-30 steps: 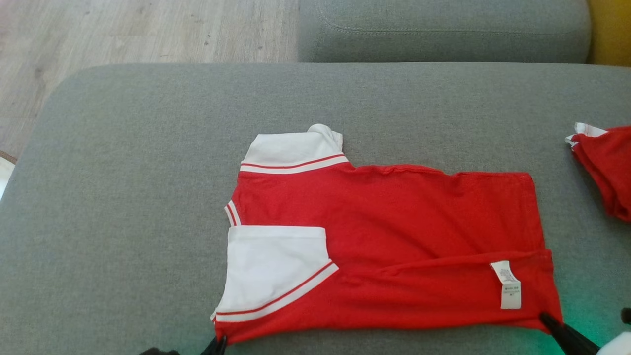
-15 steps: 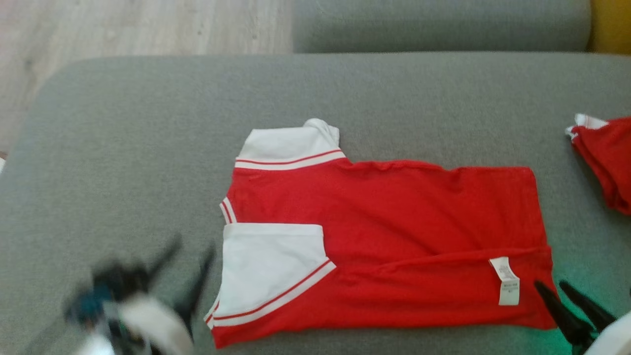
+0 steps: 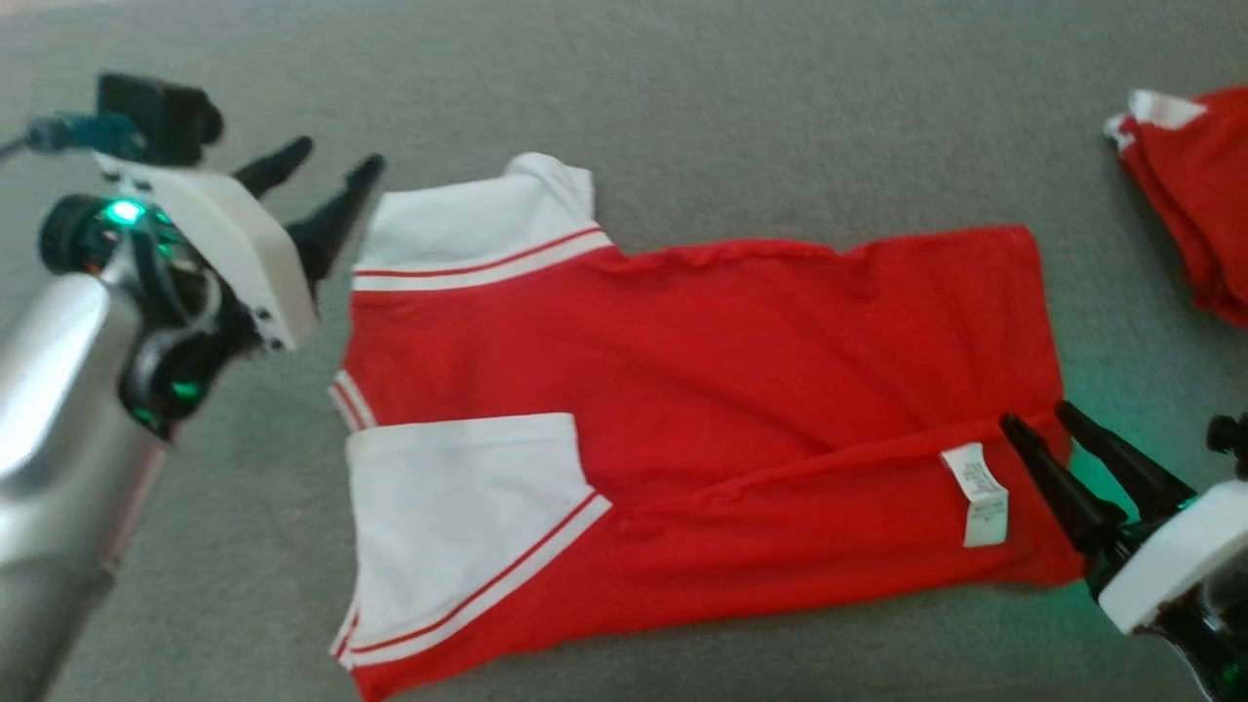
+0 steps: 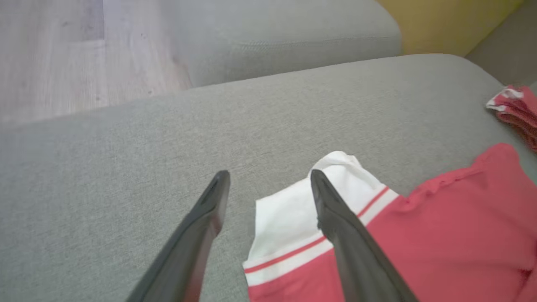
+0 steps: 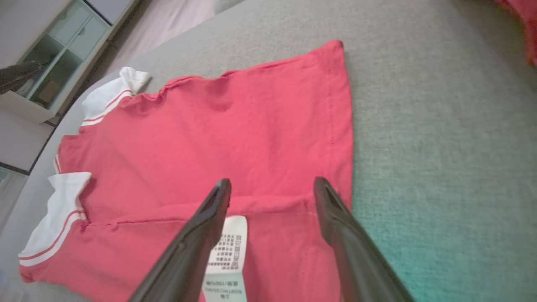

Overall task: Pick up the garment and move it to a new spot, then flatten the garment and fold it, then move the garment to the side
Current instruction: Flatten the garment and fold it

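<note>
Now, head view, polo shirt (image 3: pixel 741 390): spread flat in the middle of the grey sofa seat (image 3: pixel 780 88), long axis running left to right, shoulder end to the left, hem end to the right, near long edge turned over with the care label (image 3: pixel 975 492) showing.
Head view, left gripper (image 3: pixel 338 156): released, jaws wide, nothing held; just beside the far white sleeve (image 3: pixel 468 234), at the shirt's far-left corner.
Head view, right gripper (image 3: pixel 1037 415): likewise released and empty; poised at the hem end, just beside the care label.
Head view, second red garment (image 3: pixel 1185 195): bunched at the far right, well apart from the polo shirt.
Left wrist view, left gripper (image 4: pixel 269 174): fingers spread, one crossing the far white sleeve (image 4: pixel 285 222), the other over bare seat; hovering, not touching.
Right wrist view, right gripper (image 5: pixel 272 181): fingers astride the turned-over strip near the hem, care label (image 5: pixel 228 251) at the left-hand finger.
Key relation: one gripper at each end of the long axis, left nearer the shoulders, right nearer the hem.
Likely step: mid-fold, by the look of it; far long edge probably next.
</note>
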Available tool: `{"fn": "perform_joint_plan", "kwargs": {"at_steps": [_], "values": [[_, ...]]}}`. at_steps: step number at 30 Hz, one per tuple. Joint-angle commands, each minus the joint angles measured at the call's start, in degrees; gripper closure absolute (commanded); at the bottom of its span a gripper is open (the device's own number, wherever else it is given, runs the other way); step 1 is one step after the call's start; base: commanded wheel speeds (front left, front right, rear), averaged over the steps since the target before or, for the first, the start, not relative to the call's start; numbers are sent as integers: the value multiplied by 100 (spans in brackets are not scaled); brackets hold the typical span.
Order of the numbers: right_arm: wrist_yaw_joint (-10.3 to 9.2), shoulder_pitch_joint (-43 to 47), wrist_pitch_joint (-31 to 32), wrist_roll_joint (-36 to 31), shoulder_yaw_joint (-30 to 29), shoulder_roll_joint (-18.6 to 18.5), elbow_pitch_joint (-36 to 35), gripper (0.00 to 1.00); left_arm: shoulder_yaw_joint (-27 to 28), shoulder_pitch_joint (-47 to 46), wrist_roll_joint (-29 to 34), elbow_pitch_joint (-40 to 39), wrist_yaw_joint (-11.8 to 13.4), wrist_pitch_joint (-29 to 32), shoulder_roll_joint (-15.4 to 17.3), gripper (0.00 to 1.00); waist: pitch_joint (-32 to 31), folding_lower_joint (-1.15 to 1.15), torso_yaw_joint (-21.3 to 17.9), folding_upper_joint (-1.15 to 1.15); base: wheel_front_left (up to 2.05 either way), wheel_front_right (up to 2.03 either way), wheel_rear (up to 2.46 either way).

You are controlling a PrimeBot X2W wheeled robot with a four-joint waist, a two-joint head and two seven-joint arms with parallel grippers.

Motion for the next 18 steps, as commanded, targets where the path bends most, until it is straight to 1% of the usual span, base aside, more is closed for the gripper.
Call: {"fn": "perform_joint_plan", "kwargs": {"at_steps": [1,4,7,11,14,15,16,17,18], "values": [[37,-2,52,-103,-75,-90,-212,0,164,-358,-150,59,10,91,309,0,268,-2,-267,0,0,0,0],[37,30,197,-272,-245,81,-341,0,-46,-576,-428,520,10,244,402,0,394,-2,-396,0,0,0,0],[37,108,321,-470,-477,292,-449,0,-312,-719,-633,920,10,269,519,0,516,-2,-497,0,0,0,0],[37,169,407,-624,-638,490,-527,0,-533,-753,-909,1090,9,289,600,0,570,-2,-552,0,0,0,0],[37,195,446,-680,-698,577,-542,0,-654,-755,-1104,990,9,301,633,0,575,-2,-555,0,0,0,0],[37,209,462,-704,-725,609,-546,0,-697,-764,-1184,935,9,268,665,33,573,-2,-549,0,0,0,0],[37,220,478,-726,-749,636,-548,0,-743,-776,-1237,866,9,201,699,71,568,-2,-543,0,0,0,0],[37,230,494,-744,-772,661,-546,0,-791,-770,-1331,799,9,163,723,100,555,-2,-536,0,0,0,0],[37,240,507,-761,-799,684,-540,0,-842,-747,-1464,740,9,185,746,100,537,-2,-525,0,0,0,0]]}}
